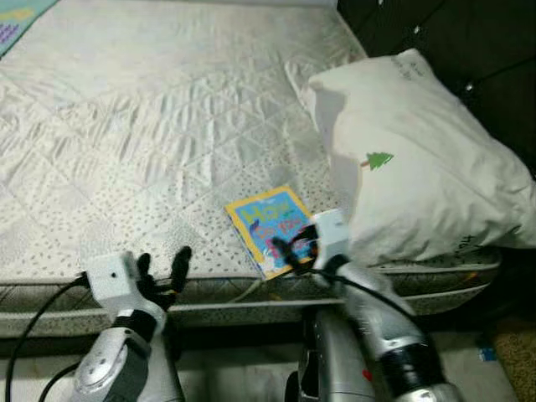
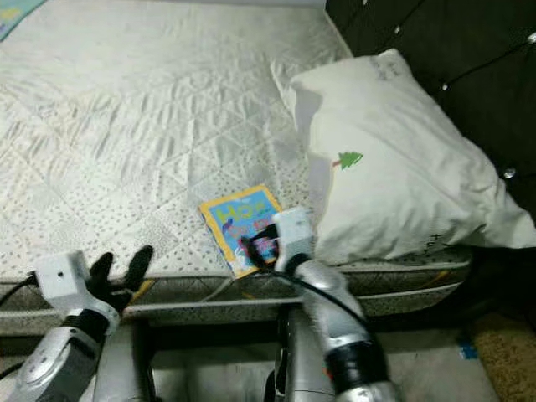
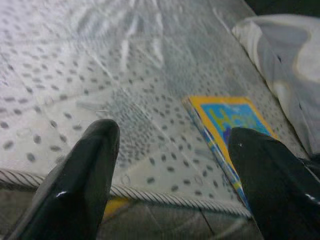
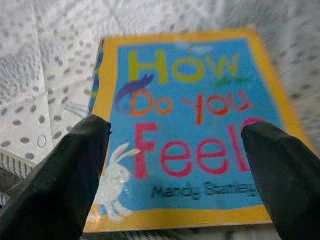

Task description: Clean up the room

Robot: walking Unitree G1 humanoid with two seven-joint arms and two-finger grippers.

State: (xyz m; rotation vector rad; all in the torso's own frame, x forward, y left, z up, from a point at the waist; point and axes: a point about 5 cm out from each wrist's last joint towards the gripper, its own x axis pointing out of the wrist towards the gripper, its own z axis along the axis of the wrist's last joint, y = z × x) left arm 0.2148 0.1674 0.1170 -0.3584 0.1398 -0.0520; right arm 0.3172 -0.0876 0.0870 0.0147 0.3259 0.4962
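Observation:
A thin picture book [image 1: 266,224] with a yellow border and blue cover lies flat near the front edge of the mattress [image 1: 151,142], beside a white pillow [image 1: 410,159]. The right wrist view reads its cover [image 4: 190,125]. My right gripper [image 1: 293,244] hovers open just above the book's near end, fingers [image 4: 65,175] spread to either side of the cover. My left gripper [image 1: 163,268] stands open at the mattress edge, well left of the book [image 3: 225,125], with nothing between its fingers [image 3: 80,175].
The pillow with a small green tree print lies against a dark headboard [image 1: 469,50] on the right. A colourful mat corner [image 1: 17,21] shows at the far left. Floor and a brown rug [image 1: 515,352] lie below the bed.

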